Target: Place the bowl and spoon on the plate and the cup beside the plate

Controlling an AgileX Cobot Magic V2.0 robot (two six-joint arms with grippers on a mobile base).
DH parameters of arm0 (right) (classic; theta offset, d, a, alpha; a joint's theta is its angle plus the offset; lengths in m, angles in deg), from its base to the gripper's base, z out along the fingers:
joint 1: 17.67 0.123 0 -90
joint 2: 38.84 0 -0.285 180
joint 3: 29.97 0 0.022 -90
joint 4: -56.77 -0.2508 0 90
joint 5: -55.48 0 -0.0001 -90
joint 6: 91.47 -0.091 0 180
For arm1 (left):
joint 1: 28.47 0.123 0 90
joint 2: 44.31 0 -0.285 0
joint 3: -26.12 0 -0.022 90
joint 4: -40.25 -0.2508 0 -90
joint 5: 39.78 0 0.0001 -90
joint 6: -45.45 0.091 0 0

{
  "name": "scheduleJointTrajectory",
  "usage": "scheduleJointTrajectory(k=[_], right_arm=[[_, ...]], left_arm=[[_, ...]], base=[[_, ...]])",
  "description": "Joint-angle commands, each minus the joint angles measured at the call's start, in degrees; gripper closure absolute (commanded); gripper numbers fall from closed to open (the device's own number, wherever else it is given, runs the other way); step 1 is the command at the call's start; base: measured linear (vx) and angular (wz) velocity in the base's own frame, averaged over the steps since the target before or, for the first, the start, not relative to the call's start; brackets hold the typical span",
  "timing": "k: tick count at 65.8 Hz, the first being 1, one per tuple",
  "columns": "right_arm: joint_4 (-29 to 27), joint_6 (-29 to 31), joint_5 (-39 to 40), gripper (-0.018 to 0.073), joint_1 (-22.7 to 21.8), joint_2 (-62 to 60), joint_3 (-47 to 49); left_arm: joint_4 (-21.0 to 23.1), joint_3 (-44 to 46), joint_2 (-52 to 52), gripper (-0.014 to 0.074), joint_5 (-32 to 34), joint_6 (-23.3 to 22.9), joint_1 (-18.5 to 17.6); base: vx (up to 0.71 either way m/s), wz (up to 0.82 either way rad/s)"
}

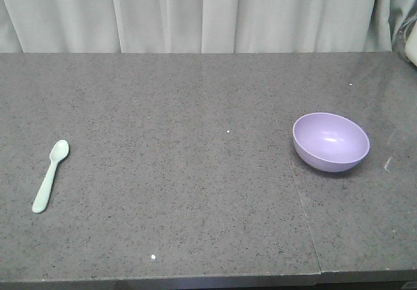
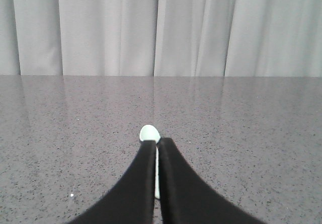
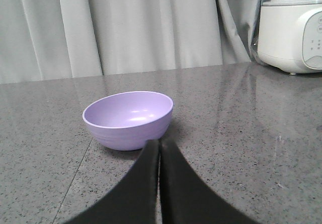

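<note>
The pale mint-green spoon (image 1: pixel 51 174) lies flat on the grey table at the far left, its head pointing away. The lavender bowl (image 1: pixel 330 141) stands upright and empty at the right. Neither gripper shows in the front view. In the left wrist view my left gripper (image 2: pixel 157 142) is shut with nothing in it; the spoon (image 2: pixel 149 133) lies on the table beyond and under the tips, its handle showing through the slit. My right gripper (image 3: pixel 159 142) is shut and empty, just short of the bowl (image 3: pixel 128 118). The plate and the cup are out of view.
A white appliance (image 3: pixel 292 27) stands at the table's back right corner. A grey curtain (image 1: pixel 208 13) hangs behind the table's far edge. A seam (image 1: pixel 303 205) runs through the tabletop just left of the bowl.
</note>
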Motion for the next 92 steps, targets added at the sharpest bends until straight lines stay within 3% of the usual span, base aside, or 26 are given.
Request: scheduleJointTrajectory(k=[1, 14, 28, 35, 40, 45, 76, 92], right_arm=[[0.2, 0.4, 4.6, 0.0565, -0.4, -0.7, -0.9], [-4.9, 0.2, 7.4, 0.0565, -0.4, -0.7, -0.9], [-18.8, 0.3, 10.3, 0.0565, -0.4, -0.7, -0.9], [-26.3, 0.3, 10.3, 0.0565, -0.4, -0.7, -0.9], [-28.6, 0.3, 10.3, 0.0565, -0.4, -0.7, -0.9], [-29.2, 0.4, 10.3, 0.0565, -0.4, -0.7, -0.9], [-29.2, 0.4, 10.3, 0.0565, -0.4, -0.7, -0.6], [-25.7, 4.4, 9.3, 0.0565, -0.4, -0.6, 7.3]], left_arm=[[0.0, -1.7, 0.4, 0.0602, 3.8, -0.4, 0.0], [0.0, -1.7, 0.4, 0.0602, 3.8, -0.4, 0.0], [0.5, -1.7, 0.4, 0.0602, 5.5, -1.2, 0.0], [7.5, -1.7, 0.4, 0.0602, 9.1, -8.6, 0.0], [12.6, -1.7, 0.4, 0.0602, 11.4, -13.7, 0.0], [15.2, -1.7, 0.4, 0.0602, 13.6, -15.0, 0.0], [15.1, -1.1, 0.4, 0.0602, 21.2, -15.6, 0.0], [15.1, -1.1, 0.4, 0.0602, 28.2, -17.3, 0.0]], base=[[0.0, 0.0], [0.0, 0.0], [0.0, 0.0], [0.0, 0.0], [0.0, 0.0], [0.0, 0.0], [0.0, 0.0], [0.0, 0.0]])
